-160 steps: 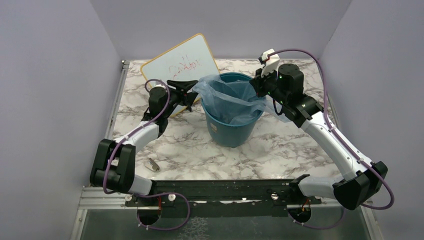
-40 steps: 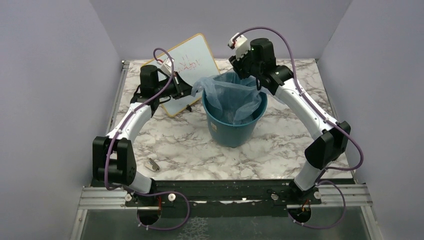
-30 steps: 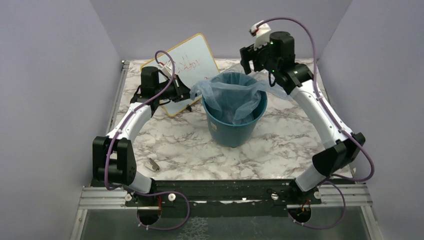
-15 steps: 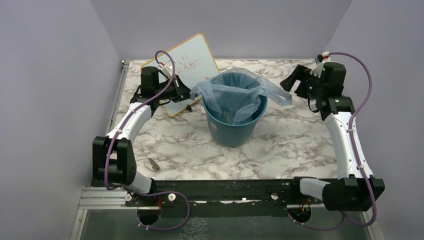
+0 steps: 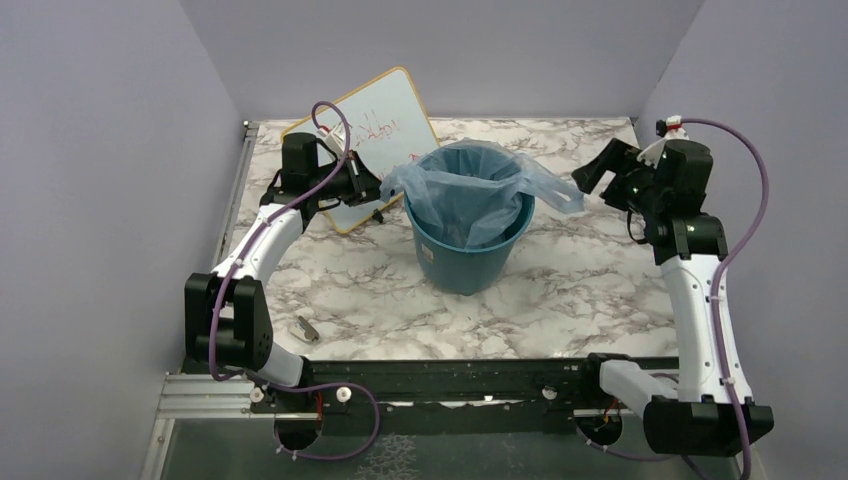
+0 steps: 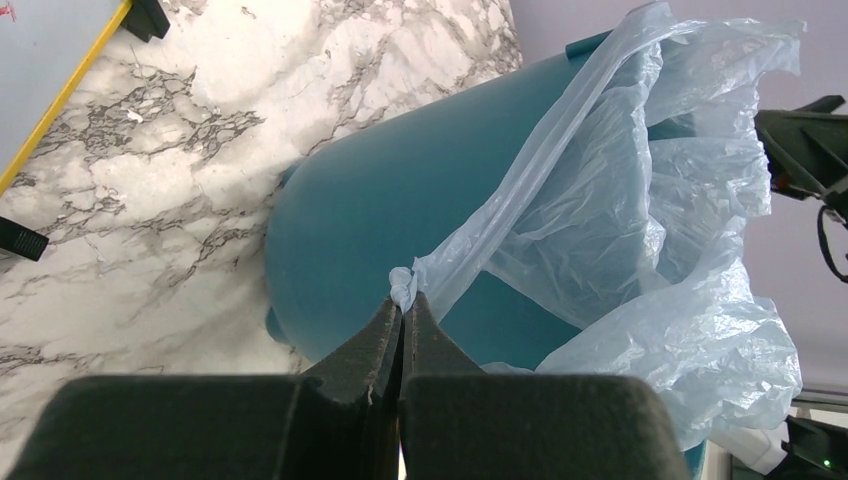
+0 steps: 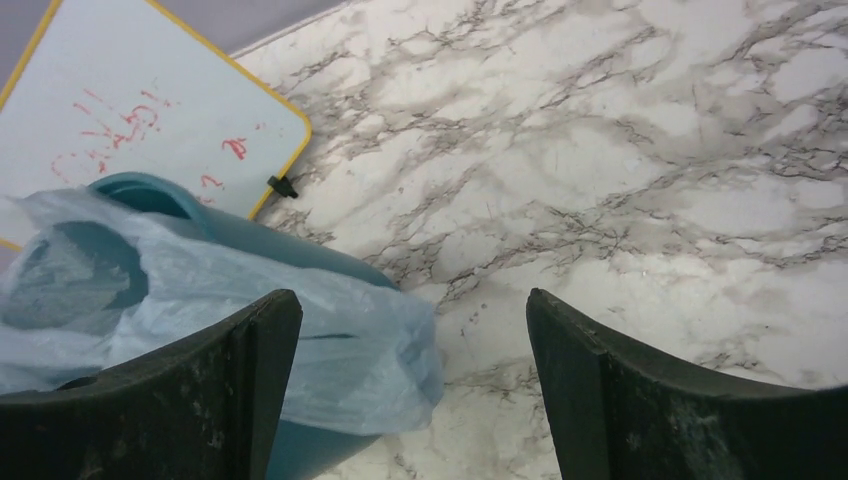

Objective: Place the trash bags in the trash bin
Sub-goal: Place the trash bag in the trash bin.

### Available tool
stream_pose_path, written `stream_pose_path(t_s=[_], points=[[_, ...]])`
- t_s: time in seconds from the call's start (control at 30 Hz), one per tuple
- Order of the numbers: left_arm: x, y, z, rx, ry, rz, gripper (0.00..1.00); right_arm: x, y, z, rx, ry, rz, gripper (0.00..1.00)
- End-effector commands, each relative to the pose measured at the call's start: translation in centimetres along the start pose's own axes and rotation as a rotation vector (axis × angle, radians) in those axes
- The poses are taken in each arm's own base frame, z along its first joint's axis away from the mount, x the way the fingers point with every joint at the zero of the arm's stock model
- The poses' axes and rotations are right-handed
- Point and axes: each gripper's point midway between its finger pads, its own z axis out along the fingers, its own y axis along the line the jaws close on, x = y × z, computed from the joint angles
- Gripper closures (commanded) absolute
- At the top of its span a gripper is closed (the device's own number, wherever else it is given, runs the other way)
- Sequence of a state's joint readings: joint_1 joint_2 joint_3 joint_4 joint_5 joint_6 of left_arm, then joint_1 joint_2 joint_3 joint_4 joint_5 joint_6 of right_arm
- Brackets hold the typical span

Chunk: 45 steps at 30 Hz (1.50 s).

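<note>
Bag (image 5: 470, 195) — pale blue, thin, crinkled — sits inside the bin (image 5: 465, 262), mouth spread over the rim. On the right the film drapes over the rim in a loose flap. On the left a corner is drawn out past the rim into a tight twist. The bin stands upright at mid-counter, teal, tapering to its base.

Left end effector (image 6: 402, 312) is clenched on that twisted corner, just left of the bin's rim. The wrist view shows both fingers pressed together with a small knot of film pinched at the tips. From there the film runs taut to the bin.

Right end effector (image 5: 607, 172) is released — fingers spread wide, nothing between them. It hangs right of the bin, apart from the flap and pointing toward it. Its wrist view looks down past the fingers onto the flap and bare counter.

Counter (image 5: 560, 290) is marbled white and grey. A whiteboard (image 5: 375, 115) with a yellow edge and red marks sits at far left behind the left arm, one corner near the bin. A small grey object (image 5: 306, 328) lies at near left, too small to identify.
</note>
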<state>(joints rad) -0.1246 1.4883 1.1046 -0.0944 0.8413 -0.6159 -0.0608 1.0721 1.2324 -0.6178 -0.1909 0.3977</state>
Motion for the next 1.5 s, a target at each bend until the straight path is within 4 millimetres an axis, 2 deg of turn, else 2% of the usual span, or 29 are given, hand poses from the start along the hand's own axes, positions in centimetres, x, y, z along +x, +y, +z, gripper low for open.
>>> stream_pose_path(t_s=[0.0, 0.07, 0.13, 0.3, 0.7, 0.8, 0.9, 1.0, 1.1, 1.27, 1.37, 1.47], points=[[-1.3, -2.3, -1.0, 0.045, -0.026, 0.068, 1.0, 1.1, 1.1, -1.9, -0.073, 0.026, -0.05, 0.12], [-1.4, -2.4, -1.0, 0.049, -0.026, 0.07, 1.0, 2.6, 2.1, -1.8, -0.149, 0.064, -0.008, 0.12], [-1.4, -2.5, -1.1, 0.049, -0.027, 0.07, 1.0, 3.6, 2.2, -1.3, -0.173, 0.076, 0.028, 0.12], [-1.1, -2.4, -1.1, 0.046, -0.02, 0.068, 1.0, 4.1, 0.2, 0.3, -0.089, 0.083, 0.015, 0.12], [-1.1, -2.0, -1.0, 0.034, -0.02, 0.064, 1.0, 6.9, -0.3, 4.2, -0.151, 0.162, 0.024, 0.15], [-1.0, -1.4, -0.7, 0.021, -0.018, 0.059, 1.0, 7.7, -1.1, 5.8, -0.129, 0.179, 0.057, 0.19], [-0.6, -0.7, -0.3, 0.017, -0.002, 0.046, 1.0, 10.0, -1.6, 7.3, -0.135, 0.285, 0.087, 0.31], [-0.2, 0.1, 0.0, 0.008, 0.005, 0.042, 1.0, 11.7, -1.2, 8.2, -0.175, 0.371, 0.124, 0.37], [0.5, 1.3, 0.5, -0.005, 0.016, 0.029, 1.0, 13.0, -0.9, 8.6, -0.217, 0.415, 0.149, 0.38], [2.3, 3.6, 1.6, -0.023, 0.046, -0.01, 1.0, 16.1, -2.0, 8.8, -0.192, 0.508, 0.184, 0.38], [3.6, 4.4, 2.3, -0.035, 0.067, -0.014, 1.0, 17.8, -2.0, 8.7, -0.214, 0.568, 0.207, 0.38], [4.6, 4.7, 3.1, -0.031, 0.087, -0.028, 1.0, 18.5, -2.2, 8.7, -0.207, 0.587, 0.229, 0.37]])
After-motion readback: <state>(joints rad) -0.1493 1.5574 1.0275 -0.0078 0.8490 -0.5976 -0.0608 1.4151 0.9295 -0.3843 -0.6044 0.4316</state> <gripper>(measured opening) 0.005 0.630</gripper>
